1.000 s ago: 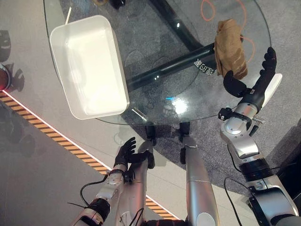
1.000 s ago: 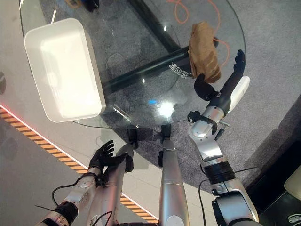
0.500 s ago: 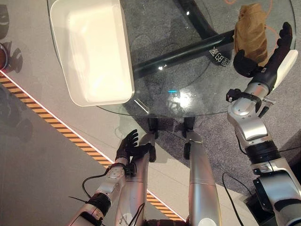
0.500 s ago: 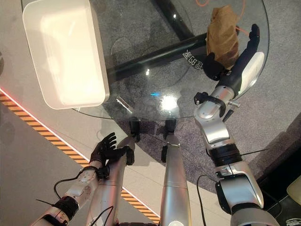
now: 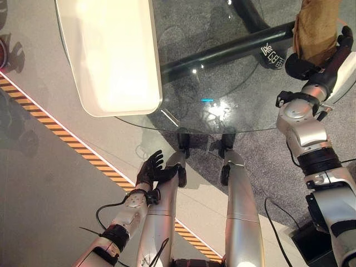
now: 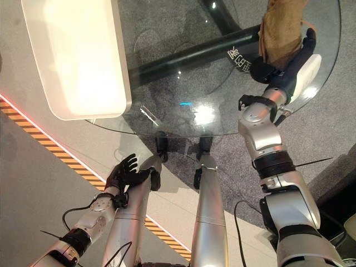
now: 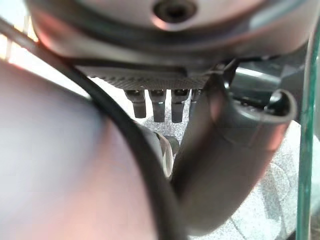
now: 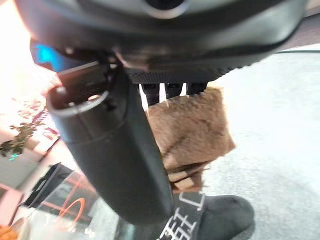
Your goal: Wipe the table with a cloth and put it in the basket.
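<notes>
On the glass table [image 5: 233, 72], cloth [image 6: 281, 30] lies beside open right hand [image 6: 286, 69]

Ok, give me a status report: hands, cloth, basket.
Right hand open, fingers straight against the brown cloth on the glass table. Left hand open, idle below the table edge. White basket on table's left side, nothing between.

Brown cloth [image 6: 282, 30], white basket [image 6: 78, 61]

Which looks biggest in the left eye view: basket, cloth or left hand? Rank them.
1. Basket, largest by far.
2. Cloth, cut off by the view's edge.
3. Left hand, smallest, though it hangs below the table, farther away, so unsure against the cloth.
</notes>
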Tool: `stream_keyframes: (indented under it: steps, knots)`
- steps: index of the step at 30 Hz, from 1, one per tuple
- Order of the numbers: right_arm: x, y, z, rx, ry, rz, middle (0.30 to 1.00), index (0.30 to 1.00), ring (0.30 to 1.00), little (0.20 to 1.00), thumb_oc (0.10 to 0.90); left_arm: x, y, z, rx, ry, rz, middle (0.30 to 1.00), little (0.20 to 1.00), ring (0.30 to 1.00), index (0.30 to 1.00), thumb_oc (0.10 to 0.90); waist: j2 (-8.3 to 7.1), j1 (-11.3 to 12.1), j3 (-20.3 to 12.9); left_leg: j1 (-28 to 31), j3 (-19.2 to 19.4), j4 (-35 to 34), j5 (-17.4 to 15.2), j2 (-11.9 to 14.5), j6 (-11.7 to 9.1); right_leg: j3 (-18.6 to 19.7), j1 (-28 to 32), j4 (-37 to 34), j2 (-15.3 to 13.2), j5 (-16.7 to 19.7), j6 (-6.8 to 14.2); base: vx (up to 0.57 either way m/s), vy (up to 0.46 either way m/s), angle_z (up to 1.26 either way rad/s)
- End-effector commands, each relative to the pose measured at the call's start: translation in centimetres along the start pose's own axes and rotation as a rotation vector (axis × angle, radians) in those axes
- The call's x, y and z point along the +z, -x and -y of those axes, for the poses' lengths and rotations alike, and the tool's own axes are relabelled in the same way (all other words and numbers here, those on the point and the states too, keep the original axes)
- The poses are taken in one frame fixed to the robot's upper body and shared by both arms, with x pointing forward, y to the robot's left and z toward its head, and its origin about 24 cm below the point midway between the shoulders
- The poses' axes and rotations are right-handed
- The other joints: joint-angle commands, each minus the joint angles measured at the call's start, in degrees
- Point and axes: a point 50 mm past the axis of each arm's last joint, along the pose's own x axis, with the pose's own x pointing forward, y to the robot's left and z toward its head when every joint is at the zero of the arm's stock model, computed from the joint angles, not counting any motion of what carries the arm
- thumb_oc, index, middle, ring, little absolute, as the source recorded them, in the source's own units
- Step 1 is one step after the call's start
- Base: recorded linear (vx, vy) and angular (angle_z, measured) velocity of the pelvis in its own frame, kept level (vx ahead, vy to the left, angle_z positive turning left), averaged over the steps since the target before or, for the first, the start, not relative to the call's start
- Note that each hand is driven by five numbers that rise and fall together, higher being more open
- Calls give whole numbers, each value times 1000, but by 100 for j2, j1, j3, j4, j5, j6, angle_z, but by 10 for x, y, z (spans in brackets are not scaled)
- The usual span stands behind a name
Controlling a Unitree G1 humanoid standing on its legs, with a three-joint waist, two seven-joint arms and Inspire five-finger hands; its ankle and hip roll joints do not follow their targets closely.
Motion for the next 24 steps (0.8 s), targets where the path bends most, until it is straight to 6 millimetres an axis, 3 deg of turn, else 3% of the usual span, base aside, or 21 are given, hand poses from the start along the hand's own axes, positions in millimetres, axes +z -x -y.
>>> stream_keyframes:
  steps: [1, 12, 13, 15, 16, 24]
  knots:
    - [23, -19, 17, 28, -4, 91, 900, 900, 900, 900, 800, -20, 15, 1, -4, 23, -33, 900, 900, 900, 900, 800, 430, -50, -134, -86, -467, 362, -535, -239, -143, -352, -19, -74, 298, -12, -16, 0, 0, 0]
    - [-1, -25, 11, 200, 48, -79, 900, 900, 900, 900, 800, -16, 15, 0, -10, 38, -13, 900, 900, 900, 900, 800, 460, -4, -134, -147, -452, 311, -484, -222, -188, -399, -83, -99, 287, -9, -32, 0, 0, 0]
    - [-3, -26, 11, 205, 51, -92, 789, 789, 789, 771, 671, -16, 15, -1, -10, 38, -13, 900, 900, 900, 900, 800, 462, 4, -134, -148, -459, 307, -481, -224, -189, -409, -90, -88, 283, -8, -30, 0, 0, 0]
    - [-6, -27, 11, 212, 72, -112, 387, 387, 387, 302, 202, -17, 16, -1, -10, 36, -14, 900, 900, 900, 900, 800, 461, 20, -134, -155, -476, 313, -488, -235, -195, -419, -91, -81, 282, -12, -26, 0, 0, 0]
    - [-6, -29, 12, 212, 80, -120, 300, 300, 300, 200, 100, -17, 16, -1, -10, 36, -14, 900, 900, 900, 900, 800, 460, 30, -134, -147, -476, 304, -486, -235, -194, -429, -84, -88, 282, -13, -27, 0, 0, 0]
    - [-10, -33, 16, 210, 92, -140, 300, 300, 300, 200, 100, -18, 18, -1, -15, 34, -7, 900, 900, 900, 900, 800, 442, 63, -134, -141, -522, 304, -493, -261, -187, -434, -65, -90, 308, -10, -17, 0, 0, 0]
